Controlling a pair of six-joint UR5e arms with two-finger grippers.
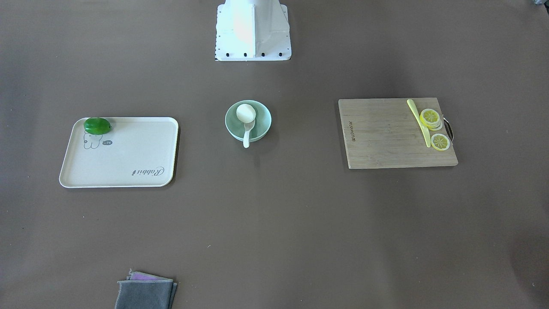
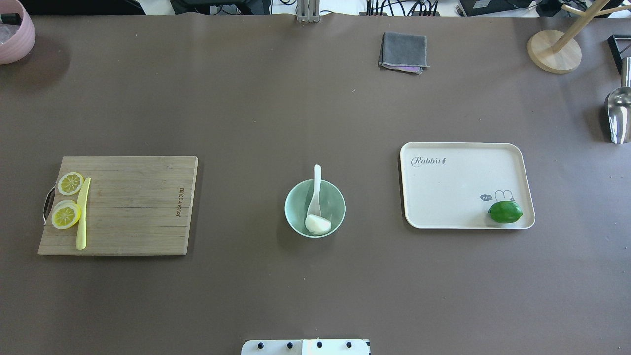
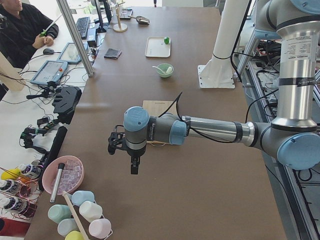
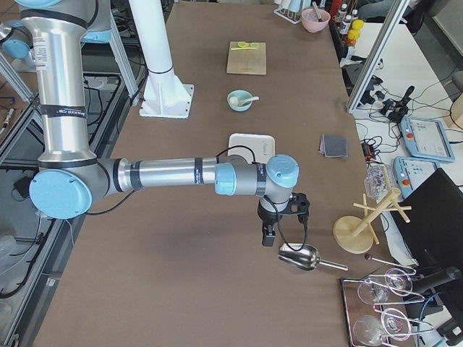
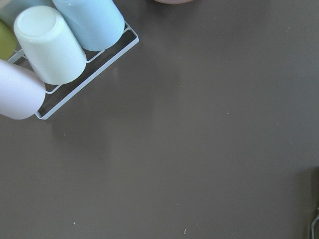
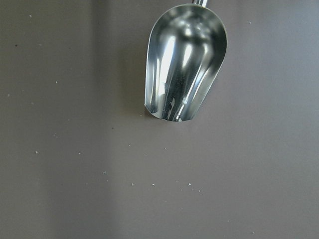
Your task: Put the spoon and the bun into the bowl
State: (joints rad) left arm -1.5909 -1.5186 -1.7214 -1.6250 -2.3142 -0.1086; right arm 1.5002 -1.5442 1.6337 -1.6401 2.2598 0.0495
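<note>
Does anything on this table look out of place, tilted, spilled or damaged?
Nothing is spilled or damaged. One small oddity: the spoon leans in the bowl with its handle sticking out over the rim, the bun at its scoop end. Nothing else stands out.

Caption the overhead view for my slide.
The bun and spoon sit in the bowl, between a cutting board and a tray.

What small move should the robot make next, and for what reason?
Probably none: I would simply stop. The bun lies in the bowl, and the spoon has its scoop inside, with the handle leaning over the rim. The left arm and right arm hang far off at the table's ends, so nothing seems left to do.
</note>
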